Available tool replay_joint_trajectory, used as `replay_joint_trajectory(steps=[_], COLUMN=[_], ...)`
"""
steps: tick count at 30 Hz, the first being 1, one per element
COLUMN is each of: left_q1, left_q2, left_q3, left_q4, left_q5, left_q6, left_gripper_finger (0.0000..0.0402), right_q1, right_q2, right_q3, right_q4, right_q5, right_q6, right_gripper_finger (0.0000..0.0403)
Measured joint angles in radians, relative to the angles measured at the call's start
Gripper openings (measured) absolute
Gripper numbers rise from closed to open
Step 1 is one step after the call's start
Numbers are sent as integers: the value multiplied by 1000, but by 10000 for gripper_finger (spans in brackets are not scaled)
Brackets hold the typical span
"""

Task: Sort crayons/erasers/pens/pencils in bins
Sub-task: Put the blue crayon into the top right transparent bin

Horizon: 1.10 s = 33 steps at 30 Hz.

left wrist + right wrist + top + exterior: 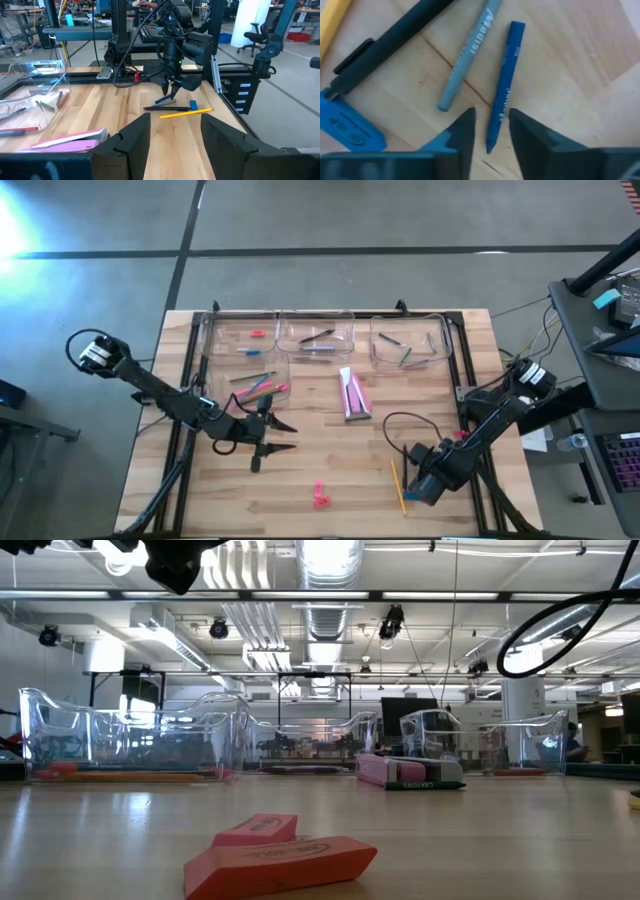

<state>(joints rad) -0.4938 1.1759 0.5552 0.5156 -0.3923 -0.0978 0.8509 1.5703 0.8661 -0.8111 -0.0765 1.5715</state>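
Wooden tabletop point(330, 455), near right corner: the right gripper point(490, 131) is down over a dark blue crayon point(504, 85), fingers straddling its lower tip, narrowly apart and not yet pinching. The crayon's long axis runs straight out between the fingers. The left gripper point(268, 435), spread and empty, is well apart beside the bins point(245, 335).

Two dark arms - matte black links, chunky joints. Left arm point(150, 385) has a white-labelled motor housing at its base; right arm point(490, 420) the same, plus a small red spot at mid-link. Loose black cable loops off the right arm. Pincer fingers point(132, 142) - black, wedge-shaped, flat-faced.
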Motion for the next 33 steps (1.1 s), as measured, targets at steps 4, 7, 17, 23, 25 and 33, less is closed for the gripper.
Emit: replay_joint_trajectory(steps=[4, 7, 17, 23, 25, 33], left_q1=[0, 0, 0, 0, 0, 1], left_q2=[0, 0, 0, 0, 0, 0], left_q3=[0, 0, 0, 0, 0, 1], left_q4=[0, 0, 0, 0, 1, 17], left_q5=[7, 13, 17, 17, 17, 17], left_q6=[0, 0, 0, 0, 0, -1], left_gripper_finger=[160, 160, 160, 160, 160, 160], right_q1=[2, 2, 3, -13, -34, -294], right_q2=[1, -2, -80, -147, -182, -376], right_q3=[0, 0, -1, 44, 49, 44], right_q4=[6, 6, -49, -96, -108, -168], right_q5=[1, 0, 11, 274, 435, 880], right_q6=[-1, -1, 79, 80, 64, -201], right_gripper_finger=[60, 25, 15, 14, 14, 13])
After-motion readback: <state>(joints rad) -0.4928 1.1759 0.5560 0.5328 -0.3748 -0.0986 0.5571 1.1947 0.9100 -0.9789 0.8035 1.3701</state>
